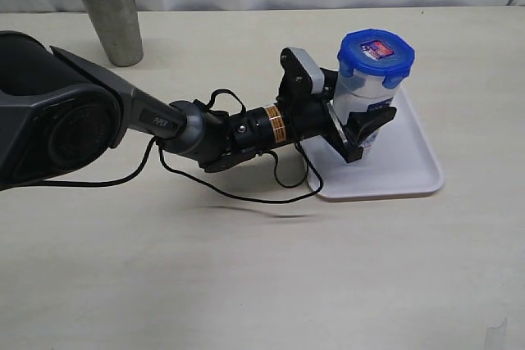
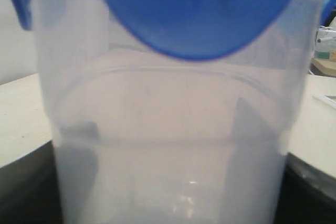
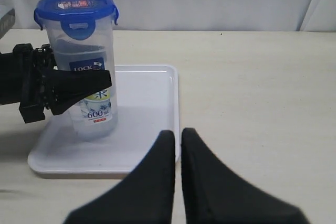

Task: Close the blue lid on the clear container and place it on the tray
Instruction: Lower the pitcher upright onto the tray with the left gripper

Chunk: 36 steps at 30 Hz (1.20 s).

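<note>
Operator: State of the right gripper (image 3: 177,131)?

Technician: Its two black fingers are pressed together and nothing is between them. It hovers over the table (image 3: 252,77), well away from the tray (image 3: 147,108).

Operator: Position of the tray?

Technician: It lies flat on the table. Most of its white floor is bare.

Operator: Location of the clear container (image 3: 84,40)?

Technician: It stands upright on the tray, toward one end. Its label (image 3: 97,103) faces the right wrist camera.

Operator: State of the left gripper (image 1: 362,116)?

Technician: It reaches in level from the side. Its jaws are spread to the width of the container, which it holds at mid-height. One of the fingers (image 3: 73,85) lies across the label side, and the other shows through the clear wall. In the left wrist view the container's wall fills the frame.

Operator: Position of the blue lid (image 1: 376,51)?

Technician: It is seated on the container's mouth, sticker side up. One flap (image 3: 79,27) is folded down over the wall. Whether all the flaps are latched cannot be determined.

Operator: Other items?

Technician: A black cable (image 1: 246,194) loops on the table under the left arm. A steel cup (image 1: 111,18) stands upright at the far edge, well apart from the tray.
</note>
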Available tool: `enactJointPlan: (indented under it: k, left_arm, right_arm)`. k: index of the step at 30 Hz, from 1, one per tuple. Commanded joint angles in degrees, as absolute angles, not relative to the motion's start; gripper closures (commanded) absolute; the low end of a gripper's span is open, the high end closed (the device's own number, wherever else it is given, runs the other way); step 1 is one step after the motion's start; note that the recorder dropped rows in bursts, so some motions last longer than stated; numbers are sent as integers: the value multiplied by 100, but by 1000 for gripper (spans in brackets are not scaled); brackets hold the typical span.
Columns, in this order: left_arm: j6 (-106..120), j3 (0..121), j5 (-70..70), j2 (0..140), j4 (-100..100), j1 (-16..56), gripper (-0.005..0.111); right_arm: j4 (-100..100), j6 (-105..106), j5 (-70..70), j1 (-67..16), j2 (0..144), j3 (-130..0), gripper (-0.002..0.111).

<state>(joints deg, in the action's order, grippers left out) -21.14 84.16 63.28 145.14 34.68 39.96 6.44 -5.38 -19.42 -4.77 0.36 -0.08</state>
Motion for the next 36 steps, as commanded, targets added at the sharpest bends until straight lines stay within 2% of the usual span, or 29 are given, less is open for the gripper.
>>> enactJointPlan:
  k: [1, 20, 22, 26, 28, 36]
  left_arm:
    - [-2064, 8475, 6424, 14463, 3334, 3986, 26]
    - [-2137, 8475, 6074, 14463, 3393, 3906, 25]
    - [-2138, 8475, 6046, 14463, 3399, 3906, 22]
    - [-2138, 8475, 5986, 14463, 3545, 3906, 7]
    - [-2138, 8475, 5898, 14463, 3545, 3906, 3]
    - [-2151, 8475, 5855, 14463, 4022, 3766, 3]
  right_arm:
    - [690, -514, -1962, -452, 0, 0, 104]
    - [690, -514, -1962, -452, 0, 0, 104]
    - [690, -514, -1962, -452, 0, 0, 104]
    - [690, -514, -1962, -452, 0, 0, 104]
    - [690, -514, -1962, -452, 0, 0, 104]
    - [690, -514, -1962, -452, 0, 0, 104]
